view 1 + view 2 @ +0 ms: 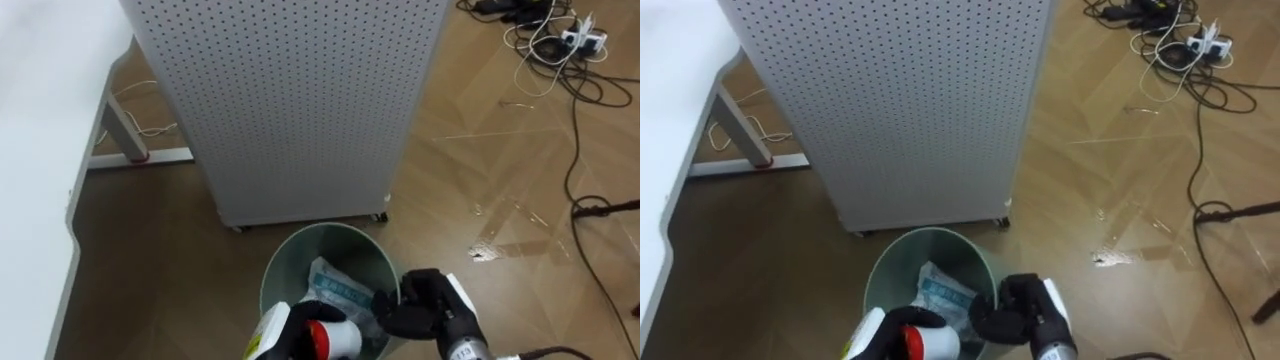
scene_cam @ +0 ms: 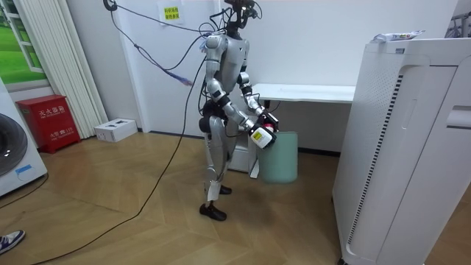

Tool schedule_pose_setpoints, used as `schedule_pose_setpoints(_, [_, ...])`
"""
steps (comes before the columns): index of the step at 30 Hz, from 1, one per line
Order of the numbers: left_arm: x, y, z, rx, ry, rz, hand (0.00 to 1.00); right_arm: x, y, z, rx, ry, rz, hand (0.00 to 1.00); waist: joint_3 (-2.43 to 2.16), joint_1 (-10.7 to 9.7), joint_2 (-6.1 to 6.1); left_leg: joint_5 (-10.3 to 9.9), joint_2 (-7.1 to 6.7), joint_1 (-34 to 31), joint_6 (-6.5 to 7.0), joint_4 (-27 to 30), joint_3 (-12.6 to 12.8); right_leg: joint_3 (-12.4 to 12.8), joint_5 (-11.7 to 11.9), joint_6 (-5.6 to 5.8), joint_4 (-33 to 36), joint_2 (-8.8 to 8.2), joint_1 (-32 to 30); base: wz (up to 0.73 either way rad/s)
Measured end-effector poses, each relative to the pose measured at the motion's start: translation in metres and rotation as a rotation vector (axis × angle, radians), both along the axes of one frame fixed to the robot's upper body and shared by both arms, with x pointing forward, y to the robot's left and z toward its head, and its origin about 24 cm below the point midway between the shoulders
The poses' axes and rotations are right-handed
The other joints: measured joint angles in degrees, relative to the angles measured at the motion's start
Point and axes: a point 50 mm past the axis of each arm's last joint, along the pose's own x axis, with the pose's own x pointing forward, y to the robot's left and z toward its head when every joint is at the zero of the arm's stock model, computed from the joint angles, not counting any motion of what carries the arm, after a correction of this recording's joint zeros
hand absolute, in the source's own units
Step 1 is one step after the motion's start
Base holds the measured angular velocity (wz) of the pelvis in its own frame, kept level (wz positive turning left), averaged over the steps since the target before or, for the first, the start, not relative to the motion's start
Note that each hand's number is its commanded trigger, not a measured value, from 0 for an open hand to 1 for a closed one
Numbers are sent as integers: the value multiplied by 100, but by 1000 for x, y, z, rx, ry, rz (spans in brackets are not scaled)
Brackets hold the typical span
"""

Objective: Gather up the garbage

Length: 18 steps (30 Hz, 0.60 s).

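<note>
A pale green waste bin (image 1: 283,258) is held up off the wood floor just in front of me, with a crumpled plastic packet (image 1: 335,285) lying inside it. A white bottle (image 1: 290,338) with a red cap hangs over the bin's near rim. Dark fingers of my left hand (image 1: 322,310) curl over the bottle. My right hand (image 1: 428,300) grips the bin's right rim beside it, fingers curled. In the room view I stand upright at the bin (image 2: 280,158), with the bottle (image 2: 261,137) held at hip height.
A white perforated panel (image 1: 300,100) on castors stands right behind the bin. A white table (image 1: 40,120) runs along the left, its leg foot near the panel. Cables (image 1: 560,40) lie on the floor far right. A tall white appliance (image 2: 412,147) stands at the room view's right.
</note>
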Motion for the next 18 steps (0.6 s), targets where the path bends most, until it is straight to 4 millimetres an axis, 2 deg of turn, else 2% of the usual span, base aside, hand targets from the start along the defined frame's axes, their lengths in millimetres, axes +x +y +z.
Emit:
schedule_pose_setpoints(1, [6,-5,5,-2,-18,-13,100,-2,-3,-3,12,18,-17,100,-16,-15,11,84,70,-331,-78,-425,-46,209,-1,27,-1,-5,-33,41])
schedule_pose_setpoints(2, [13,-10,11,-13,-48,-24,100,-1,-8,-3,14,23,-35,100,-13,29,-8,512,309,-644,74,-637,87,179,-147,204,207,38,-229,22])
schedule_pose_setpoints(3, [15,-10,12,-11,-54,-15,100,-2,-6,-4,22,32,-32,100,-20,92,-68,534,314,-679,89,-580,227,127,-180,225,283,17,-317,0])
schedule_pose_setpoints(5, [15,-4,10,4,-58,22,100,-4,0,-6,30,43,-10,100,-18,131,-66,530,297,-699,93,-514,218,-428,-134,213,278,-27,-386,-19])
schedule_pose_setpoints(7, [17,2,10,13,-65,51,100,-4,2,-6,28,42,9,100,-17,151,-47,527,290,-694,88,-488,217,-597,-113,193,257,-45,-345,-23])
schedule_pose_setpoints(9, [19,6,12,8,-77,84,100,-5,3,-7,27,48,18,100,-21,113,-16,526,306,-687,87,-501,221,-639,-117,189,246,-35,-336,-6])
schedule_pose_setpoints(10, [20,8,13,8,-86,98,96,-7,3,-8,29,54,27,100,-24,102,-10,527,319,-663,86,-517,222,-647,-128,173,261,-23,-332,-4])
schedule_pose_setpoints(11, [20,8,13,7,-90,107,65,-7,4,-8,29,55,30,100,-26,87,-3,528,323,-636,84,-535,223,-650,-143,156,283,-16,-332,-5])
schedule_pose_setpoints(12, [21,9,14,6,-92,114,0,-7,3,-8,29,55,29,100,-31,75,6,530,325,-632,81,-537,225,-651,-146,151,285,-14,-332,-7])
schedule_pose_setpoints(18, [21,5,14,-7,-97,125,0,-12,-3,-12,12,73,21,100,-36,15,25,532,320,-579,72,-558,234,-657,-151,135,436,-19,-387,-5])
